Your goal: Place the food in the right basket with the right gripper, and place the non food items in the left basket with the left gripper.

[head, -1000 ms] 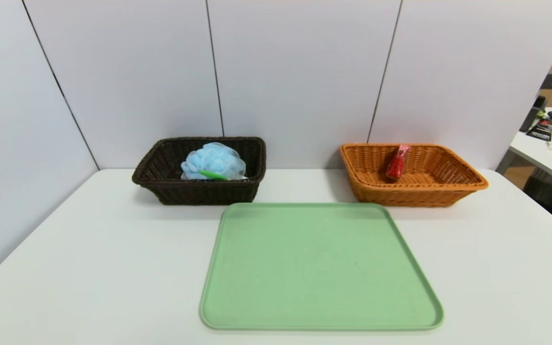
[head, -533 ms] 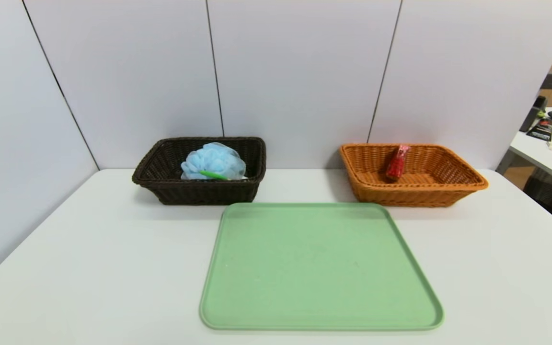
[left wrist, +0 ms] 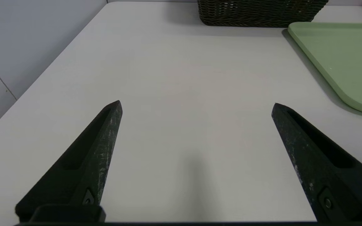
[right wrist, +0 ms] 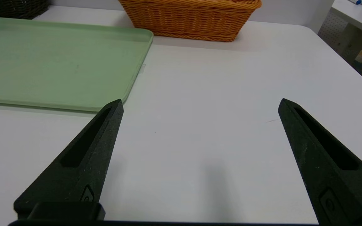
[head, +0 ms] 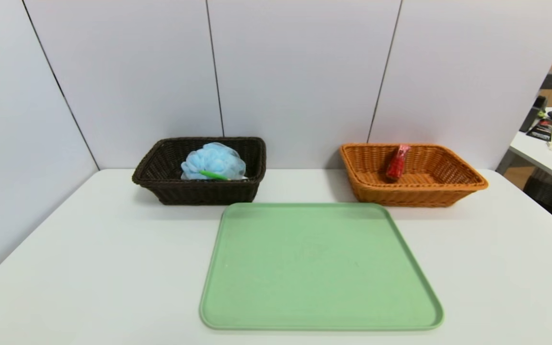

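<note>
Behind the green tray (head: pixel 321 268), the dark basket (head: pixel 161 184) holds a blue bath pouf (head: pixel 213 162) over a half-hidden green item; the orange basket (head: pixel 448 191) holds a red packet (head: pixel 397 163) (contents unreadable). Left gripper (left wrist: pixel 196 105) and right gripper (right wrist: pixel 200 102) hover spread wide, empty, above bare white table (head: pixel 89 249).

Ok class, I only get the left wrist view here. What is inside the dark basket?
Observer: A blue bath sponge with a green stick lies in the dark basket.
Operator: And the other basket?
Observer: The orange basket holds a red packet, leaning on its back wall.
Operator: The right arm?
Observer: The right gripper is open and holds nothing, above the table beside the green tray.
</note>
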Motion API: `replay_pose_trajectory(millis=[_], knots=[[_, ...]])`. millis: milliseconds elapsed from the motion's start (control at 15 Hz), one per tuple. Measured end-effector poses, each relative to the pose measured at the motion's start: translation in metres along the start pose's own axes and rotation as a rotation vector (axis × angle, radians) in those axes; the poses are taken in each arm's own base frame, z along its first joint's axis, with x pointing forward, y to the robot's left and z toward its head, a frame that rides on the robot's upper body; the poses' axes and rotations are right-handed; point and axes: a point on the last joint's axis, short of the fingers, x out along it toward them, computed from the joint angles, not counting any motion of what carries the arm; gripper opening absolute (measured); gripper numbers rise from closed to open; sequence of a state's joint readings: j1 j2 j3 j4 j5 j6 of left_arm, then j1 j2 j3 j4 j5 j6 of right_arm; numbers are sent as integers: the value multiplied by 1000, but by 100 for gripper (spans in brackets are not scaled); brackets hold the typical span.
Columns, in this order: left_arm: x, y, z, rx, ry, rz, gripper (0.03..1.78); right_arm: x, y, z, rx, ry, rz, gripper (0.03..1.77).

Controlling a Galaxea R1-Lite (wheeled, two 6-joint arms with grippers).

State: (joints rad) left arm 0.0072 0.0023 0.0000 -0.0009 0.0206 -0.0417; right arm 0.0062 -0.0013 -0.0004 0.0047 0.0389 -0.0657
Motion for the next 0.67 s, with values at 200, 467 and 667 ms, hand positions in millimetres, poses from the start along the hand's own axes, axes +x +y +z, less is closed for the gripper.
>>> replay_pose_trajectory(millis=[200,467,667], knots=[[0,0,0,-18,-3,13,169,0,0,0,8,-2,-1,170],[0,0,1,-23,-7,14,169,0,0,0,14,-1,-5,170],[0,0,1,-22,-7,14,169,0,0,0,24,-2,-5,170]])
